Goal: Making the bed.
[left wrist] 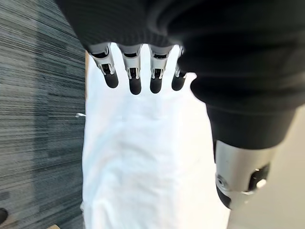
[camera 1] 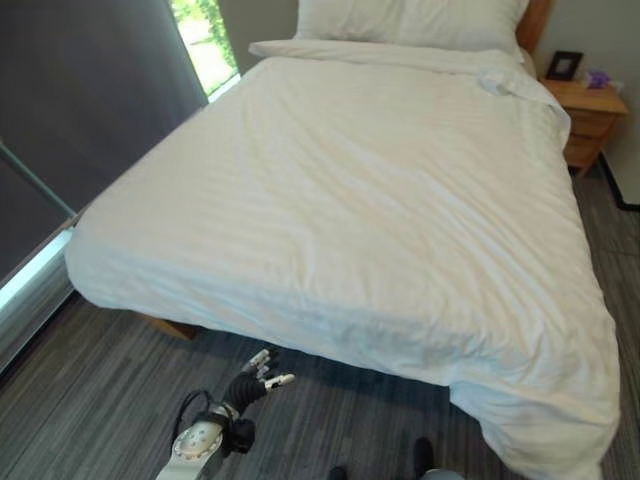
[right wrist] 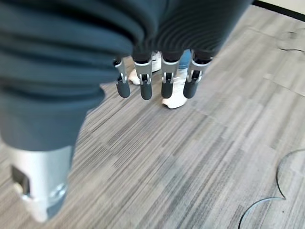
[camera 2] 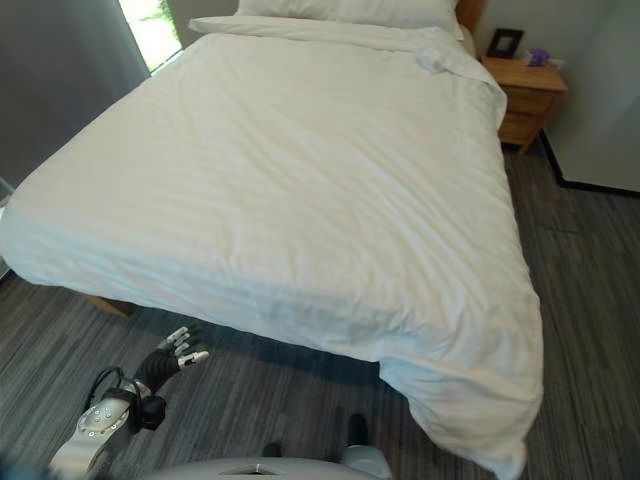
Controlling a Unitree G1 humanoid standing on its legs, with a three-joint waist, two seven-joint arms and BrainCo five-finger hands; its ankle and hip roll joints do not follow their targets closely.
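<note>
Left hand (camera 1: 262,378) hangs low, fingers relaxed, holding nothing; right hand (right wrist: 157,76) likewise. White duvet (camera 1: 350,220) ahead: soft, light, bulky, slides easily. Best pinch sagging foot corner (camera 1: 560,420), far across from left hand.

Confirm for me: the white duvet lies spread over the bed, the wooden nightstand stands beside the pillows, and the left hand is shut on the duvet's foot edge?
Not quite. The left hand holds nothing: the left wrist view shows its fingers relaxed and free, short of the white duvet. The wooden nightstand stands beside the pillows, as you say.
</note>
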